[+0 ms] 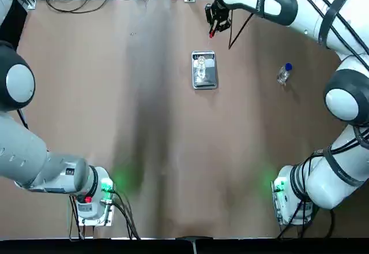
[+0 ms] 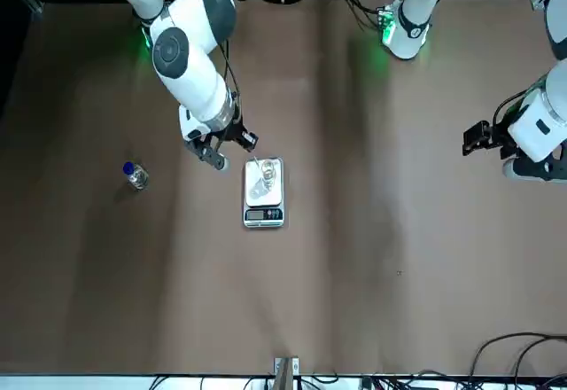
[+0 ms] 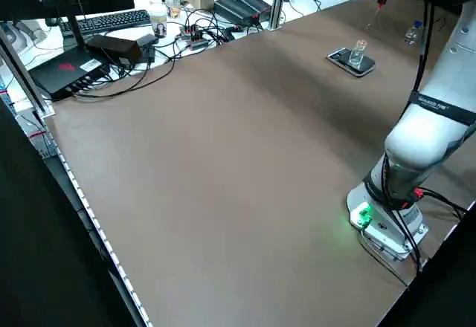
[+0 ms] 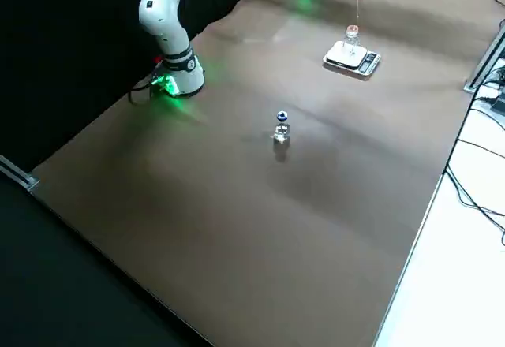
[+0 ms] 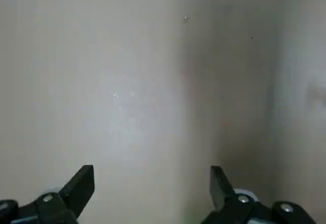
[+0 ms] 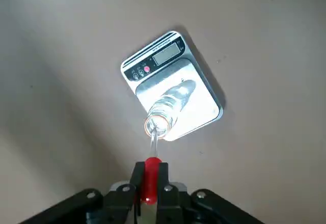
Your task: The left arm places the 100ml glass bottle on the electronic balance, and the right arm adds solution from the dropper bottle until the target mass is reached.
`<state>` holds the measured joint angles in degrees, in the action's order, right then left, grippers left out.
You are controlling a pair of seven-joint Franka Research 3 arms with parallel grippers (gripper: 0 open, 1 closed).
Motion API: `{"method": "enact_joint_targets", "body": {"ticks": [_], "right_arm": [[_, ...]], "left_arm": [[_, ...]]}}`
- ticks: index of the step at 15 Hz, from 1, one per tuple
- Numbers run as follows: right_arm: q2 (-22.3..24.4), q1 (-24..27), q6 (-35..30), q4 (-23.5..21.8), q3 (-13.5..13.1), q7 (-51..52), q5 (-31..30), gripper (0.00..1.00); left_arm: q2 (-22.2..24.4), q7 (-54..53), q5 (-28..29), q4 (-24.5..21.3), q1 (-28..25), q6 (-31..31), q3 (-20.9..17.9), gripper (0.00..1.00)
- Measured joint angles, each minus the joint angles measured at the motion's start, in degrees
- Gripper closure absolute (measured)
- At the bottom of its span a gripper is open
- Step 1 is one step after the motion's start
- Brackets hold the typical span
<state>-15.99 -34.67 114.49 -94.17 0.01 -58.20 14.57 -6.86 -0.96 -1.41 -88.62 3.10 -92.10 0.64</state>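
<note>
Right gripper [image 6: 149, 183] shut on red dropper bulb [image 6: 151, 180], above glass bottle [image 6: 164, 113].

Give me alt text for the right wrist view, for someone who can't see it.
The right gripper holds a dropper by its red bulb, its thin tube at the mouth of a clear glass bottle. The bottle stands on a silver scale's shiny pan.
</note>
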Motion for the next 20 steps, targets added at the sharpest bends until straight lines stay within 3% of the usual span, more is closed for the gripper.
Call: {"method": "enact_joint_targets", "body": {"ticks": [20], "right_arm": [[-5.0, -2.9, 2.6, 0.5, -0.1, -0.9, -0.3, 0.86]], "left_arm": [[-0.3, 0.0, 0.0, 0.0, 0.0, 0.0, 0.0, 0.00]]}}
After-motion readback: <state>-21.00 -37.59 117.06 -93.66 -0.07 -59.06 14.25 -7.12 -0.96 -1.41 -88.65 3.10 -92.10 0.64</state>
